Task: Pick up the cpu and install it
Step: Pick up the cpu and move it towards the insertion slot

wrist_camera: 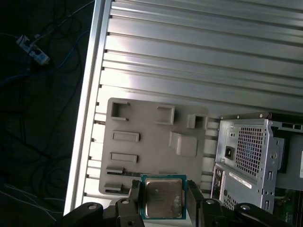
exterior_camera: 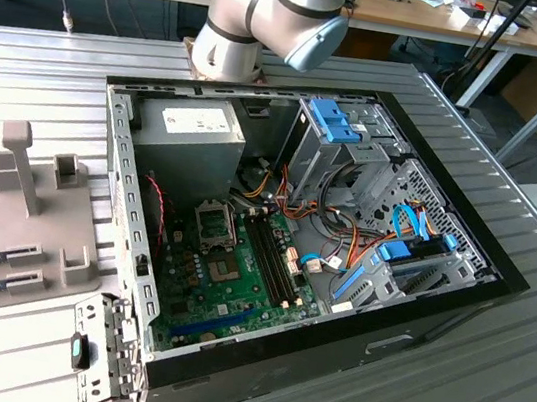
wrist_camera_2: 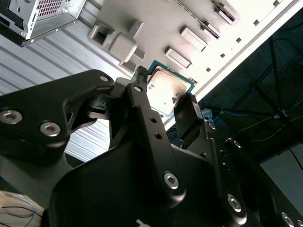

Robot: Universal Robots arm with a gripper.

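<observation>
Contact is made on two opposite edges of the cpu (wrist_camera: 163,201) by the gripper (wrist_camera: 163,190), which is clenched on the chip. In both wrist views the silvery top and thin green rim are seen between the black fingers (wrist_camera: 134,193). In the second wrist view the cpu (wrist_camera_2: 166,90) is likewise pinched within the gripper (wrist_camera_2: 165,89), tilted against the background.

The chip is held outside the computer case (wrist_camera: 246,151), raised clear of a grey fixture plate (wrist_camera: 151,142) that lies just beside the case. Several raised blocks and shallow pockets are seen on that plate.

In the exterior view the computer case (exterior_camera: 128,231) lies open on a ribbed metal table (exterior_camera: 484,385), with the fixture plate (exterior_camera: 2,222) just outside the wall on the exterior view's left. The base of the arm (exterior_camera: 229,48) is mounted just beyond the case wall nearest the power supply (exterior_camera: 191,127). Inside the case a green motherboard (exterior_camera: 205,288) is seen. On it a silvery socket frame (exterior_camera: 216,223) sits between the power supply and the near wall, with long memory slots (exterior_camera: 270,257) just beside it.
</observation>
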